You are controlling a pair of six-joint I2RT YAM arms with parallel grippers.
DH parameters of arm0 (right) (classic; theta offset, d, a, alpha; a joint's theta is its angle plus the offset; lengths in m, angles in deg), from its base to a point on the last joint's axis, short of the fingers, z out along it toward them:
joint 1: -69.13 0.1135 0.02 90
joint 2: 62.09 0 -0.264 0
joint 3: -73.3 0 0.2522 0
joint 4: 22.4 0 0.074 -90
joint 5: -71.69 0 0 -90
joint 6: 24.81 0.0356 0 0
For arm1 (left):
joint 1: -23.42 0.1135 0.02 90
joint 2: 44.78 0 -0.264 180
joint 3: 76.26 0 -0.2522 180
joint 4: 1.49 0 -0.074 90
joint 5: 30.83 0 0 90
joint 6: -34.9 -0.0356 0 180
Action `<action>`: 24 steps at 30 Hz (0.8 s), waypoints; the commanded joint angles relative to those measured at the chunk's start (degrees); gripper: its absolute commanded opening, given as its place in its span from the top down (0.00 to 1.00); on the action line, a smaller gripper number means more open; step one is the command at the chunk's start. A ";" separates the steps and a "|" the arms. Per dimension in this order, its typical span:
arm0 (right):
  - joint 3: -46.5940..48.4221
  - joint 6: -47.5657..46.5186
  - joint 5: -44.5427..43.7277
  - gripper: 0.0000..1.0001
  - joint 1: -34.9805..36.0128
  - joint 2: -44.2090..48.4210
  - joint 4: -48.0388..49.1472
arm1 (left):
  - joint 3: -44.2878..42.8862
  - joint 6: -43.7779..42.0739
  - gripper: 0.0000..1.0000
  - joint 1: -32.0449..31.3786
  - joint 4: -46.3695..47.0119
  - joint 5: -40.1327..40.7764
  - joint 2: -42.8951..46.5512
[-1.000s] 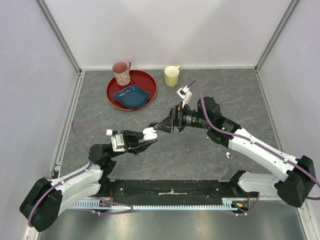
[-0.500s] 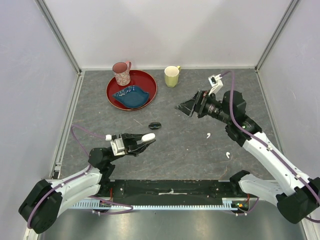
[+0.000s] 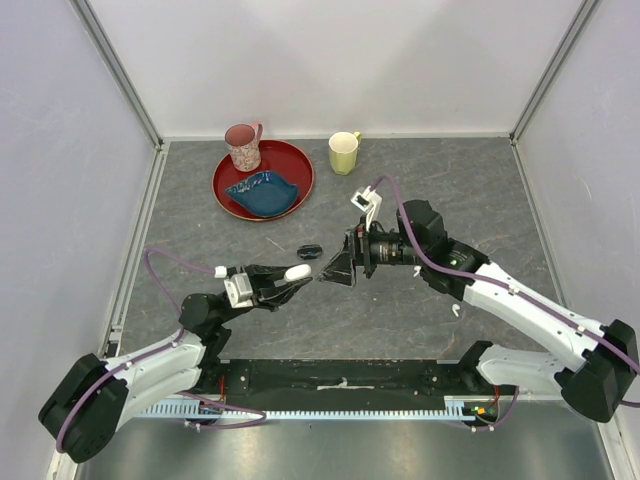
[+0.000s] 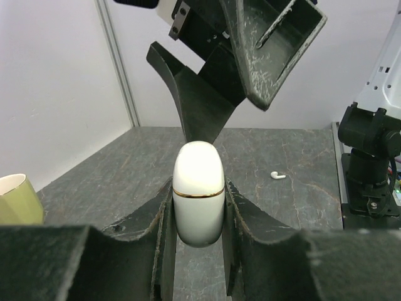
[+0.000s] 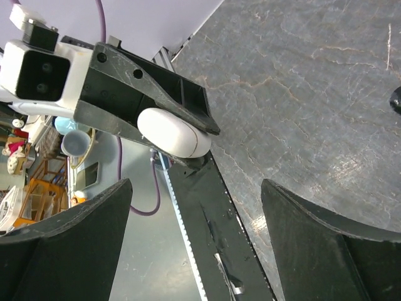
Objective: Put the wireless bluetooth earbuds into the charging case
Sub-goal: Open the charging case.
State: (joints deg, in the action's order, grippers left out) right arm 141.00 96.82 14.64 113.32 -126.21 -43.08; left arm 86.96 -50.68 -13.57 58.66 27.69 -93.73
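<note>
**Top external view.** The charging case (image 3: 297, 271) is held off the worktop (image 3: 400, 190), just at 7 o'clock of the scene's centre. It is pinched between the fingers of the left gripper (image 3: 291, 278). The right gripper (image 3: 328, 274) is positioned just at 3 o'clock of the case, with its fingers spread and pointed at the case. A small dark object (image 3: 310, 250) lies on the worktop at 1 o'clock of the case. One earbud (image 3: 457, 311) lies on the worktop at 4 o'clock of the right gripper, well apart from the case. A red plate (image 3: 290, 155) with a blue bowl (image 3: 262, 188) and a pink mug (image 3: 243, 146) is located at 11 o'clock. A pale green mug (image 3: 344, 152) stands at 12 o'clock.

**Left wrist view.** The charging case (image 4: 198, 182) is shown upright at the centre, clamped on both sides by the left gripper (image 4: 198, 210). A thin gold seam is seen around the case, and the lid is shut. The spread right gripper (image 4: 235, 78) is located at 12 o'clock, close above the case; contact cannot be confirmed. The earbud (image 4: 278, 176) is seen on the worktop at 3 o'clock of the case. The pale green mug (image 4: 15, 197) is cut off at 9 o'clock.

**Right wrist view.** The right gripper (image 5: 197, 241) is shown with its two fingers wide apart at 7 and 5 o'clock. The left gripper (image 5: 188, 143) and the clamped charging case (image 5: 172, 132) are located at 11 o'clock. The small dark object (image 5: 396, 99) is cut off at 3 o'clock.
</note>
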 commanded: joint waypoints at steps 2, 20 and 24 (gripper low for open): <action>0.39 0.09 -0.95 0.10 1.17 -1.71 5.77 | -0.84 -1.18 0.98 -0.18 13.54 -0.68 -0.01; 1.17 -1.67 -1.22 0.10 3.19 -5.23 7.09 | -2.68 0.49 0.98 -0.45 13.54 -2.62 -0.97; 1.97 -2.54 -2.19 0.11 3.89 -6.37 5.25 | -2.86 0.50 0.98 -0.54 13.72 -2.53 -1.06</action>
State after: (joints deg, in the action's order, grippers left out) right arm 140.97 96.32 13.31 116.53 -131.59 -37.63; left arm 86.17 -50.46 -13.70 58.66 25.53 -94.65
